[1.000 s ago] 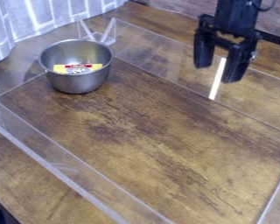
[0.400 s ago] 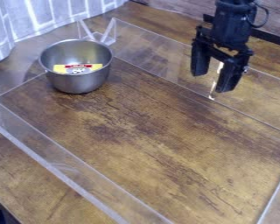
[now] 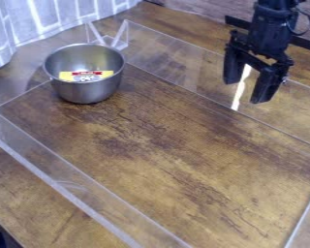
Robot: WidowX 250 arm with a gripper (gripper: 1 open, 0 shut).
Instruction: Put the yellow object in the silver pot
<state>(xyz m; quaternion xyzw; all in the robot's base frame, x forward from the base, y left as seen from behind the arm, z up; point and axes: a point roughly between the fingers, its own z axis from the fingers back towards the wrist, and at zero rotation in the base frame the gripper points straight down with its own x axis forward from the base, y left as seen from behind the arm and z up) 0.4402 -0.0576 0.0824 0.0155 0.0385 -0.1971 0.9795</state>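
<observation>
The single camera view looks down at an angle on a worn wooden desk fenced by low clear plastic walls. The silver pot stands upright near the upper left of the desk, its round mouth open to the camera and its shiny wall catching light. The yellow object lies flat on the pot's floor, so it is already inside the pot; its long axis runs roughly left to right across the picture, tilted slightly, with a red patch and dark marks across its face. At this size the marks cannot be read, and which end is the front cannot be told. The pot's near wall hides a little of the floor in front of the yellow object. Well apart from the pot, at the upper right, the black end effector hangs pointing down over the desk, its two fingers spread wide with nothing between them. The arm above it is cut off by the top edge of the picture. A bright vertical streak of reflection shows in the plastic just beside the fingers. Pale vertical folds, like a curtain, fill the upper left corner.
</observation>
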